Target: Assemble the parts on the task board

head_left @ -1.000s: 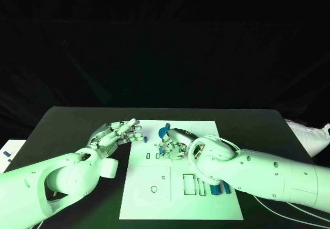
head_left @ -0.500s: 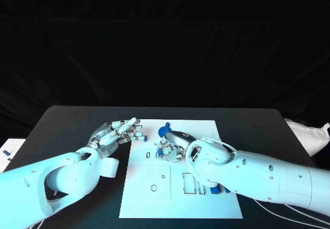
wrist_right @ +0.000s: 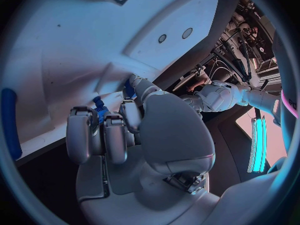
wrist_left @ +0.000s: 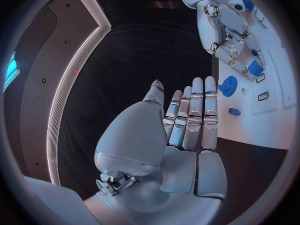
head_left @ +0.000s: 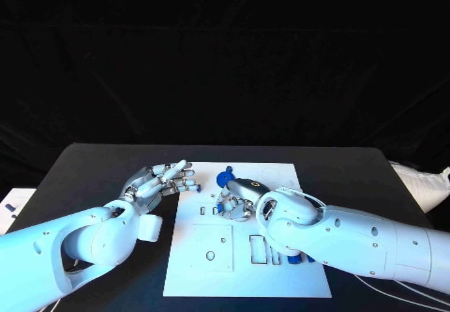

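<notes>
The white task board lies mid-table. My right hand hovers low over its upper slots with the fingers curled in, pinching a small blue part between thumb and fingers; the same part shows beneath that hand in the left wrist view. A round blue part lies just beyond the right hand. My left hand is raised at the board's left edge, fingers straight and holding nothing. Another small blue part lies on the board near its fingertips.
Several long blue parts lie at the board's right side beside rectangular slots, partly hidden under my right forearm. A square plate with holes sits left of those slots. Black table surrounds the board.
My right hand has shifted slightly toward me over the slots, keeping its hold on the small blue part. The left hand has barely moved.
</notes>
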You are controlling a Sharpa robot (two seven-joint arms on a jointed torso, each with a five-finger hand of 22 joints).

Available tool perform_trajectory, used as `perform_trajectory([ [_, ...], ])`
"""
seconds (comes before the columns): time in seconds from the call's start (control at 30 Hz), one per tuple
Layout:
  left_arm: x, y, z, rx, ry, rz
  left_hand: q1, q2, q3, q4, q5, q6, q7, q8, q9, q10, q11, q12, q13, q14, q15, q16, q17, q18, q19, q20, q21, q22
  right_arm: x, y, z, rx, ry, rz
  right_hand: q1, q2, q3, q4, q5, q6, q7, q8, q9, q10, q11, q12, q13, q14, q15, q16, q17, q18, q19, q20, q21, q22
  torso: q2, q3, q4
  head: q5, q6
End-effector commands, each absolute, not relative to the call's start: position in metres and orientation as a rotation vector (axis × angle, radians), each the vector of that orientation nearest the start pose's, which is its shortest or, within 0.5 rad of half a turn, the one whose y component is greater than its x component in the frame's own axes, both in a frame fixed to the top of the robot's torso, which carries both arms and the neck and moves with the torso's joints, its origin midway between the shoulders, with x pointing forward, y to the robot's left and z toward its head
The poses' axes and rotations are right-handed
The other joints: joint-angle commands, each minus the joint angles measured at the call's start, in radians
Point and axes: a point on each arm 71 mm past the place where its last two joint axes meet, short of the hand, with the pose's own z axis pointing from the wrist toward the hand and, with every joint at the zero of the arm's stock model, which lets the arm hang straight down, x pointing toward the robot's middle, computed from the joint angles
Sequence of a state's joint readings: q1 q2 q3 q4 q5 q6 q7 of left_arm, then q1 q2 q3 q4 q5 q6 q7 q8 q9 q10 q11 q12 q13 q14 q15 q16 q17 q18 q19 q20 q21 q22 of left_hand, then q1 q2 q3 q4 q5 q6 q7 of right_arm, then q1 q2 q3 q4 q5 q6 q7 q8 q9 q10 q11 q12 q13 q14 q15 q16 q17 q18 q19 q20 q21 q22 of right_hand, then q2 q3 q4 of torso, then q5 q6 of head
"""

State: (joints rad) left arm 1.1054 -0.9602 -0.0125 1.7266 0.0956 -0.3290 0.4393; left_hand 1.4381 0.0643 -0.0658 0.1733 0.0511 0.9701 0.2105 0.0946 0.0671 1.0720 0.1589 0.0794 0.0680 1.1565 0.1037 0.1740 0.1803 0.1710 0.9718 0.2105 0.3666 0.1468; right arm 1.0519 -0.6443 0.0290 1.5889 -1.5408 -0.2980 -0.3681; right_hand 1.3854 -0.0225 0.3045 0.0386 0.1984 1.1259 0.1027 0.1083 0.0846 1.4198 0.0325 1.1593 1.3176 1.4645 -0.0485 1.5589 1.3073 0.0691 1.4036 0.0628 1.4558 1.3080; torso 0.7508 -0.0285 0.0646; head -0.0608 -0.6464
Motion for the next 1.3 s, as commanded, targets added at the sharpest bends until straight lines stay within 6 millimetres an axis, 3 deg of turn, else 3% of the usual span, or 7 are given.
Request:
perform_trajectory([
  [0.03, 0.4372, 0.2074, -0.1926, -1.271, 1.407, -1.665, 0.009, 0.001, 0.001, -0.007, 0.002, 0.007, 0.001, -0.006, -0.001, 0.005, -0.002, -0.006, -0.001, 0.008, 0.000, -0.005, 0.002, 0.012, 0.005, 0.001, -0.001, -0.002, 0.4442, -0.0988, -0.2318, -0.135, 1.839, 0.620, -0.010, -0.002, -0.002, 0.006, 0.003, 0.014, -0.004, 0.004, 0.045, 0.012, -0.016, -0.001, 0.008, 0.099, 0.002, -0.001, 0.232, -0.012, -0.004, 0.003, -0.005, 0.004, 0.001, 0.0004, -0.0011, 0.001, -0.001],
  [0.37, 0.4374, 0.2072, -0.1927, -1.271, 1.408, -1.666, 0.009, 0.001, 0.001, -0.007, 0.002, 0.007, 0.001, -0.006, -0.001, 0.005, -0.002, -0.006, -0.001, 0.008, 0.000, -0.005, 0.002, 0.012, 0.005, 0.001, -0.001, -0.002, 0.4435, -0.1007, -0.2322, -0.135, 1.847, 0.598, -0.017, -0.006, -0.004, 0.008, 0.002, 0.014, -0.004, 0.004, 0.046, 0.011, -0.016, -0.004, 0.006, 0.099, 0.001, -0.002, 0.231, -0.012, -0.004, 0.003, -0.005, 0.004, 0.000, -0.0006, 0.0014, -0.002, -0.002],
  [0.57, 0.4375, 0.2071, -0.1928, -1.271, 1.409, -1.667, 0.009, 0.001, 0.001, -0.007, 0.002, 0.007, 0.001, -0.006, -0.001, 0.005, -0.002, -0.006, -0.001, 0.008, 0.000, -0.005, 0.002, 0.012, 0.005, 0.001, -0.001, -0.002, 0.4435, -0.1019, -0.2329, -0.136, 1.856, 0.584, -0.025, -0.011, -0.007, 0.011, 0.002, 0.013, -0.004, 0.001, 0.047, 0.011, -0.016, -0.005, 0.005, 0.099, 0.001, -0.003, 0.229, -0.012, -0.004, 0.003, -0.006, 0.003, 0.000, -0.0007, -0.0002, 0.000, -0.002],
  [0.87, 0.4374, 0.2071, -0.1929, -1.272, 1.411, -1.667, 0.009, 0.001, 0.001, -0.007, 0.002, 0.007, 0.001, -0.006, -0.001, 0.005, -0.002, -0.006, -0.001, 0.008, 0.000, -0.005, 0.002, 0.012, 0.005, 0.001, -0.001, -0.002, 0.4434, -0.1023, -0.2330, -0.144, 1.857, 0.571, -0.053, -0.058, -0.020, 0.018, 0.022, -0.026, 0.012, -0.028, 0.037, -0.011, -0.005, -0.055, -0.023, 0.098, 0.009, -0.003, 0.228, -0.011, -0.009, 0.008, -0.012, -0.005, 0.001, -0.0011, 0.0010, -0.002, 0.000],
  [1.3, 0.4375, 0.2073, -0.1931, -1.273, 1.413, -1.666, 0.009, 0.001, 0.001, -0.007, 0.002, 0.007, 0.001, -0.006, -0.001, 0.005, -0.002, -0.006, -0.001, 0.008, 0.000, -0.005, 0.002, 0.012, 0.005, 0.001, -0.001, -0.002, 0.4440, -0.1017, -0.2328, -0.147, 1.850, 0.569, -0.060, -0.077, -0.015, 0.024, 0.022, -0.066, 0.028, -0.047, 0.022, -0.026, 0.008, -0.081, -0.040, 0.098, 0.020, -0.004, 0.227, -0.010, -0.014, 0.018, -0.017, -0.012, 0.001, -0.0003, -0.0002, 0.000, 0.000],
])
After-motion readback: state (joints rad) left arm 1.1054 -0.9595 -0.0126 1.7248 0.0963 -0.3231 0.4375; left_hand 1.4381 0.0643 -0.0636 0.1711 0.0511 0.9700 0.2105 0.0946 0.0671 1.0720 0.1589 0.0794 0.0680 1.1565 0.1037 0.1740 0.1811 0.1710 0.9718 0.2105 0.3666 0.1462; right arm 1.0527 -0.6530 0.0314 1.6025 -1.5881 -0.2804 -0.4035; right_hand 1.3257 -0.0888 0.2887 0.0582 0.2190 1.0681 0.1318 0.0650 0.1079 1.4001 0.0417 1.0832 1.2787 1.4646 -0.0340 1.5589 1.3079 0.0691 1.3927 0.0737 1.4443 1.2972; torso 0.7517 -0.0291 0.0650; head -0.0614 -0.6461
